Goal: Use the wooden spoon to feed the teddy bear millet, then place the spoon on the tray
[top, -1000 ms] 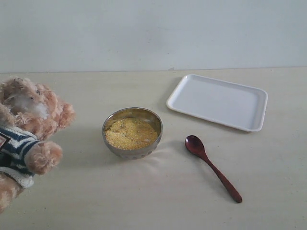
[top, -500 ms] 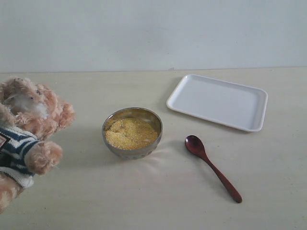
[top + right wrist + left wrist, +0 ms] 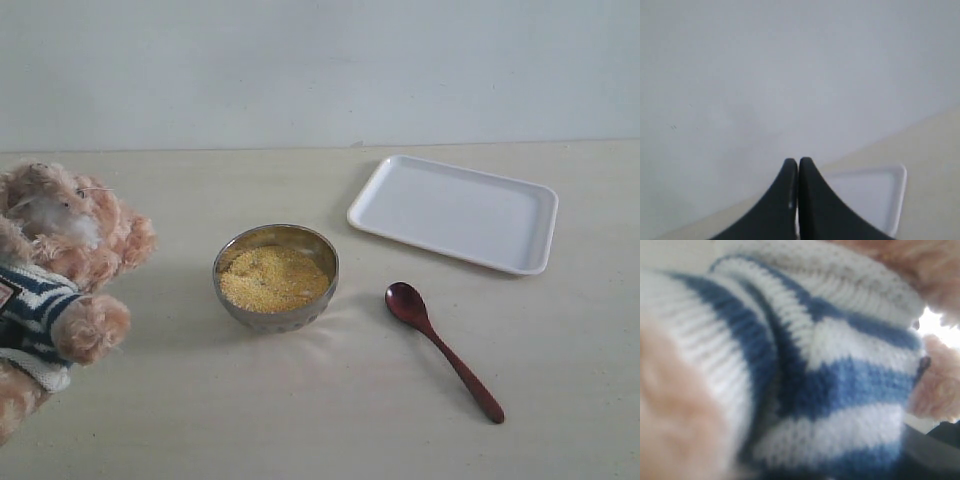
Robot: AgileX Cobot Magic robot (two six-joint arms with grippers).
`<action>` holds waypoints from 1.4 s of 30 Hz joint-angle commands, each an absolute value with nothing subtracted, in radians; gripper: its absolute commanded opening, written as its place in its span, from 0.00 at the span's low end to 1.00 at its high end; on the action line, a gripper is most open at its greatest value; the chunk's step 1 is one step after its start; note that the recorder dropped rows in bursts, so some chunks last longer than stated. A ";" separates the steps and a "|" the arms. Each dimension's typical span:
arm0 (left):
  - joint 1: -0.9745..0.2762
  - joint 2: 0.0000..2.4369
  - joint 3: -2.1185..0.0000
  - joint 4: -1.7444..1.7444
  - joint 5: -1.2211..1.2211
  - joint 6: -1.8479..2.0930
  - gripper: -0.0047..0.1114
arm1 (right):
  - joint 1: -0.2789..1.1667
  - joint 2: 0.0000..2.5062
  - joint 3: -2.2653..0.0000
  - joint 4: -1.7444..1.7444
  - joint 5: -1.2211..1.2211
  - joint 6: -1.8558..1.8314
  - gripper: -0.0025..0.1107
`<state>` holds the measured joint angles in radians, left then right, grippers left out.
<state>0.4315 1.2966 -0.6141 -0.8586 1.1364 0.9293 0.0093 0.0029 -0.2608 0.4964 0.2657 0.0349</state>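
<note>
Evidently nothing has moved: the wooden spoon (image 3: pixel 441 348) lies untouched on the table (image 3: pixel 300 420) beside the bowl (image 3: pixel 232 256) of millet (image 3: pixel 272 277), near the tray (image 3: pixel 452 212). The right gripper (image 3: pixel 798 167) hangs with jaws together. The left gripper sits against the teddy bear (image 3: pixel 60 240), and its grip cannot be told. Feeding has not begun.

Premises: a staged robot test area, lab-type. Evidence: a plain cream table (image 3: pixel 300 430) against a blank pale wall (image 3: pixel 300 70). A teddy bear (image 3: pixel 60 270), metal bowl (image 3: pixel 270 320), wooden spoon (image 3: pixel 450 357) and tray (image 3: pixel 450 212) are set out apart as props.
</note>
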 commanded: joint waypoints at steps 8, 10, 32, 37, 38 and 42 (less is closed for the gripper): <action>0.433 1.281 -0.613 -0.881 1.148 0.936 0.10 | 0.078 0.498 -0.726 0.482 0.870 -0.314 0.03; 0.433 1.281 -0.613 -0.881 1.148 0.936 0.10 | 0.119 0.635 -0.770 0.461 0.903 -0.363 0.08; 0.433 1.281 -0.613 -0.881 1.144 0.936 0.10 | 0.511 1.474 -0.802 0.080 0.546 -0.204 0.70; 0.433 1.281 -0.613 -0.881 1.144 0.936 0.10 | 0.509 1.553 -0.802 0.080 0.486 -0.209 0.70; 0.433 1.281 -0.613 -0.881 1.144 0.936 0.10 | 0.509 1.565 -0.802 0.081 0.475 -0.212 0.70; 0.433 1.281 -0.613 -0.881 1.144 0.936 0.10 | 0.509 1.607 -0.802 0.081 0.445 -0.216 0.70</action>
